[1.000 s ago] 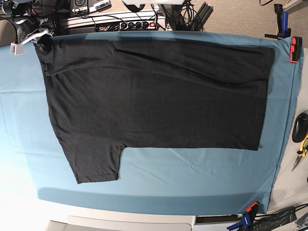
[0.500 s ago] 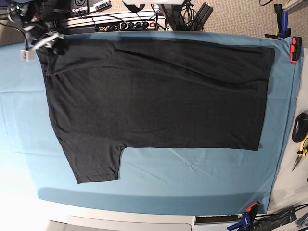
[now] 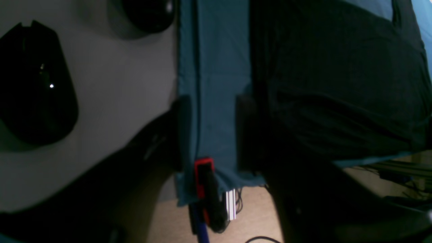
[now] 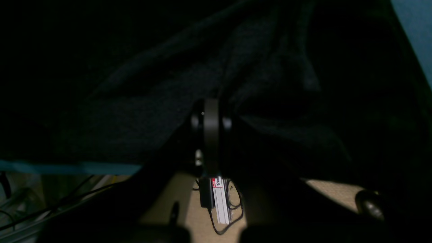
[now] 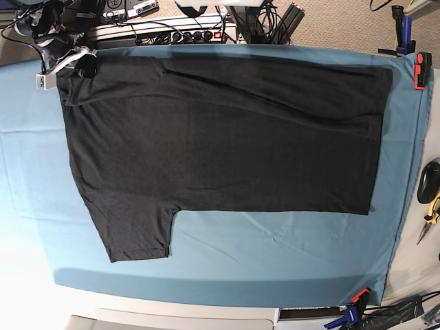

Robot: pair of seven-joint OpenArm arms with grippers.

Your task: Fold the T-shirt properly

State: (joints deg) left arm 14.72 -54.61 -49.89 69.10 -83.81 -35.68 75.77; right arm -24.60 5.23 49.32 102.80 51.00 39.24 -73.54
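Across teal-covered bench [image 5: 227,268], black T-shirt [image 5: 227,137] is being kept spread flat, half-folded. At far corner, right pincer [image 4: 211,116] is now being clamped on T-shirt again after brief reopening: regrasp for next fold. Left pincer [image 3: 211,131] is being held apart, empty, over bench edge near red clamp [image 3: 203,179].

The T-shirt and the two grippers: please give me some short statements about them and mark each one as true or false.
1. The T-shirt lies spread on the teal cloth. True.
2. The right gripper is shut at the shirt's far corner. True.
3. The left gripper holds the shirt. False: its jaws stand open over bare teal cloth, beside the shirt's edge.
4. A sleeve sticks out on the near side. True.
5. The red clamp sits on top of the shirt. False: it grips the cloth's corner, apart from the shirt.
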